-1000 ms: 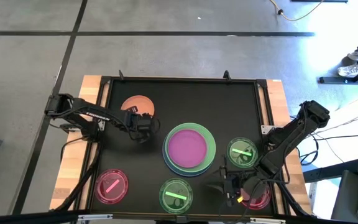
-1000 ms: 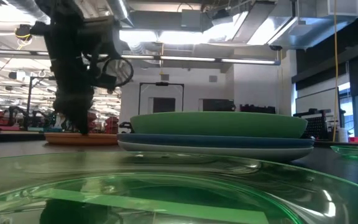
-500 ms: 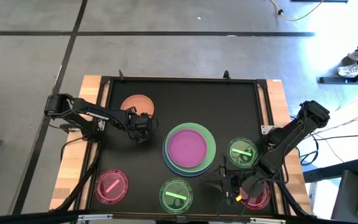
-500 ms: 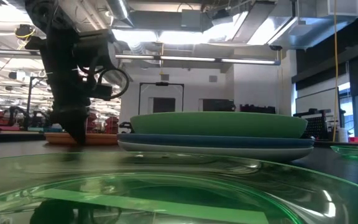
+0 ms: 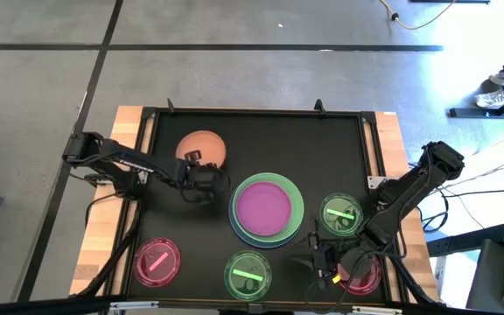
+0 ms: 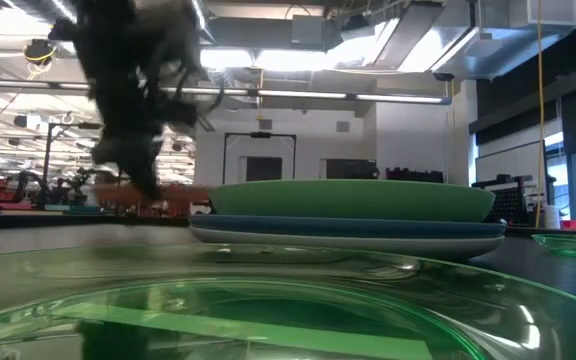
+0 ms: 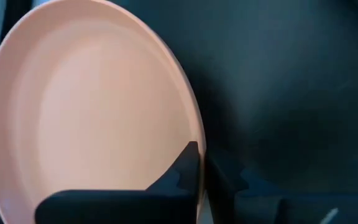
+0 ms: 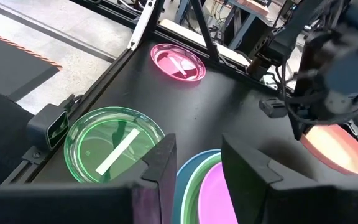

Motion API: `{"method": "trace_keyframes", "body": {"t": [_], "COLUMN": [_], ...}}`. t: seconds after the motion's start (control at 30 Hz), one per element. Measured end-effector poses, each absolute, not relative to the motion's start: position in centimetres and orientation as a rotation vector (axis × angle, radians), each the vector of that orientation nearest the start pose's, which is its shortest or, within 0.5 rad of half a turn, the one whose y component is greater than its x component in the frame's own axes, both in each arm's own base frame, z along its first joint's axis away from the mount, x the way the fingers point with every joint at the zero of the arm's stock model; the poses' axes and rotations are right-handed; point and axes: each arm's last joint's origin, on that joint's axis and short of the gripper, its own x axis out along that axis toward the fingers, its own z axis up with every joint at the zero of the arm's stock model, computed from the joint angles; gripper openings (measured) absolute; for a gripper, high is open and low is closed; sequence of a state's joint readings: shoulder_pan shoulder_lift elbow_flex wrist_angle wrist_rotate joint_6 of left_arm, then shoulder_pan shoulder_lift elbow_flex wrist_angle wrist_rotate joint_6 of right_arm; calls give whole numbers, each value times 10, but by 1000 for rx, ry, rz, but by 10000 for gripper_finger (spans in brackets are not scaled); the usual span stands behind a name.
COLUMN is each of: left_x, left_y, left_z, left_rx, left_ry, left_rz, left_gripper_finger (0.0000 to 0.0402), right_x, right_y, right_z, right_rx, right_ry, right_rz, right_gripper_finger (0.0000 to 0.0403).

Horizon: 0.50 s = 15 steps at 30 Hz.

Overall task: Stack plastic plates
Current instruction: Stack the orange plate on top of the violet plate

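Carrying the orange plate to the central stack

Gripping the round orange plastic plate [image 5: 201,147] by its near rim, the left gripper [image 5: 203,178] sits at the left-centre of the black table [image 5: 339,149]. The left wrist view shows one dark finger [image 7: 182,177] lapped over the plate's edge, so the pincer is pinching the plate rim. In the low view the plate appears raised off the surface, though that part of the picture is blurred.

Judgement on the step: the plate belongs on the round purple plastic plate [image 5: 263,208], which tops the large green plastic plate [image 5: 297,207] and the large blue plastic plate [image 5: 237,223] at centre. An edge grip lets the plate sag; it should be kept level, carried clear of the stack's rim, centred over the purple plate, then lowered before release.

The right gripper [image 5: 315,260] waits at the near right, its fingers [image 8: 160,163] spread and holding nothing.

View comparison: the high view alone lays out the small see-through dishes: pink [image 5: 157,261] at near left, green [image 5: 248,275] near centre, green [image 5: 342,214] at right, pink [image 5: 361,276] at near right. Only the low view shows a white plate [image 6: 348,238] beneath the blue one. Only the left wrist view confirms the rim grip.
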<state>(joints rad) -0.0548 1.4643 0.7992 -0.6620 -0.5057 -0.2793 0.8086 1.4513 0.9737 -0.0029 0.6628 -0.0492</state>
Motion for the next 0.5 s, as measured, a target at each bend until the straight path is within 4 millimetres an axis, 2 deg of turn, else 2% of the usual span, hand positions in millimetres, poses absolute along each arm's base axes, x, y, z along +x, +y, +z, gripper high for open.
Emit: {"method": "trace_keyframes", "body": {"t": [0.13, 0.27, 0.4, 0.5], "left_x": [263, 284, 297, 304], "left_y": [-18, -38, -61, -76], "left_z": [197, 222, 237, 239], "left_rx": [155, 180, 182, 182], "left_ry": [1097, 912, 731, 642], "left_rz": [480, 362, 193, 107], "left_gripper_finger": [7, 7, 7, 7], "right_x": [230, 231, 231, 231], "right_y": [215, 214, 213, 213], "right_z": [264, 265, 264, 264], "right_rx": [-371, -370, -370, -370], "right_ry": [353, 354, 354, 354], "right_rz": [152, 147, 146, 146], "right_gripper_finger": [117, 117, 117, 117]}}
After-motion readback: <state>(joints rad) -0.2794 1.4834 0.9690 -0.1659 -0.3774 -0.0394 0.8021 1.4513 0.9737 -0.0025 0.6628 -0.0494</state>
